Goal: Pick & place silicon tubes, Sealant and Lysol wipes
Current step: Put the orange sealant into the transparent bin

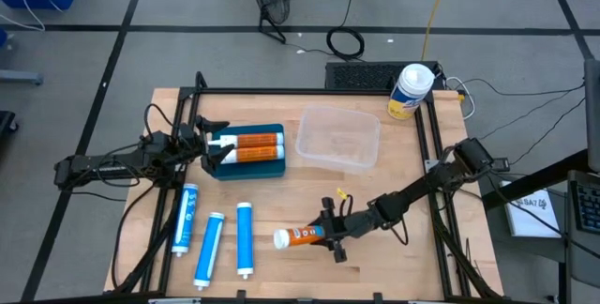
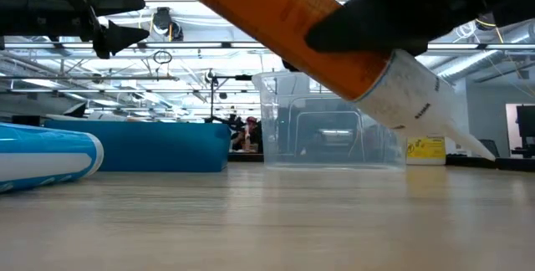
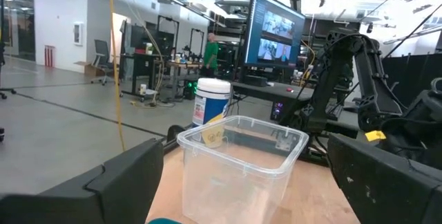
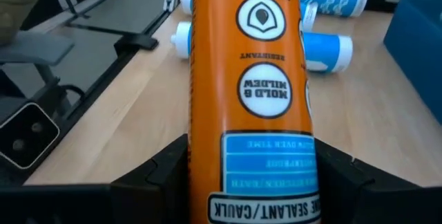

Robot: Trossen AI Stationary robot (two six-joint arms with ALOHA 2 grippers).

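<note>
Two orange sealant tubes [image 1: 246, 146] already lie in the blue bin [image 1: 246, 168], left of centre in the high view. I am carrying a third: the right tool [image 1: 330, 232] is clamped on an orange sealant tube [image 1: 302, 236] at lower centre of the high view. The low view shows this tube tilted and clear of the surface [image 1: 394, 276], white nozzle pointing down.

Still to do, as I judge it: three blue silicone tubes [image 1: 216, 242] lie side by side on the surface at lower left, just left of the held tube. The Lysol wipes [image 1: 411, 92] stand upright at the surface's upper right corner, well apart from both tools. The clear plastic container [image 1: 338, 138] at upper centre looks empty.

The left tool [image 1: 212, 147] hovers over the blue bin's left end, fingers spread wide, holding nothing. From its wrist view the clear container sits ahead with the wipes canister just behind it.

Roughly a third done, I reckon.
</note>
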